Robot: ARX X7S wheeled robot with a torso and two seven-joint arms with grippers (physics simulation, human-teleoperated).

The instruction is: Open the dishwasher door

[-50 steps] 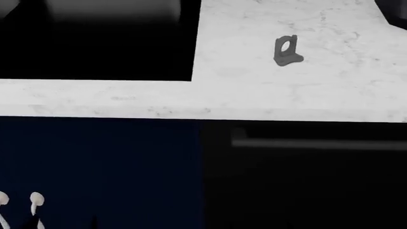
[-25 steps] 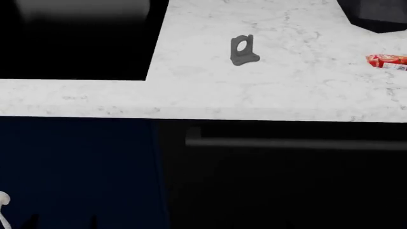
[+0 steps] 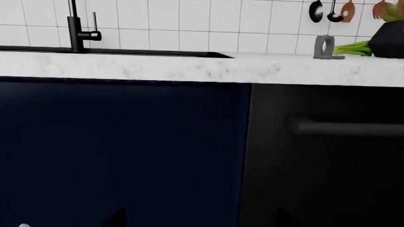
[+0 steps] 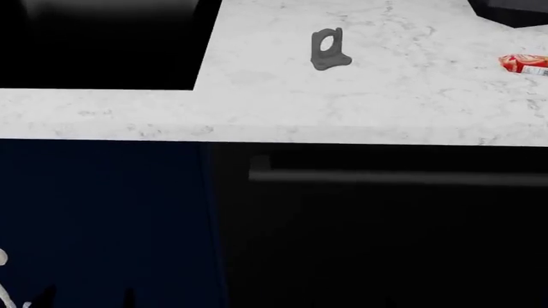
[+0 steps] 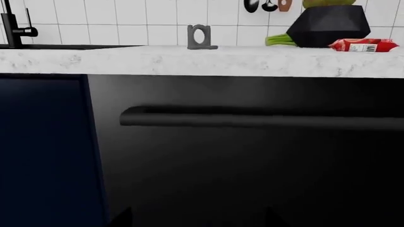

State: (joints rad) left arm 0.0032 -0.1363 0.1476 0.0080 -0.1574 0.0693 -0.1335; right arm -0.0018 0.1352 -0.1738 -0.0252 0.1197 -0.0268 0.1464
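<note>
The dishwasher door [image 4: 376,244] is a flat black panel under the white counter, shut, with a long dark-grey bar handle [image 4: 394,178] near its top. I see no control strip. The right wrist view faces the door [image 5: 252,175] squarely, with the handle [image 5: 259,118] ahead. Only the dark tips of my right gripper [image 5: 197,218] show, wide apart, with nothing between them. In the left wrist view the door [image 3: 322,179] and handle [image 3: 347,127] lie off to one side. My left gripper [image 3: 198,220] faces the navy cabinet, its tips wide apart and empty. Both grippers are short of the door.
A navy-blue cabinet door [image 4: 102,224] with a white knob [image 4: 2,258] adjoins the dishwasher. The marble counter [image 4: 385,109] overhangs both and holds a dark sink [image 4: 94,51], a grey stand [image 4: 327,50] and a red packet [image 4: 524,64]. A black faucet [image 3: 75,26] and a black pot [image 5: 328,26] stand at the tiled wall.
The head view has swung right, bringing the dishwasher door toward the middle and the red packet into sight. The counter edge now sits a little higher in the picture.
</note>
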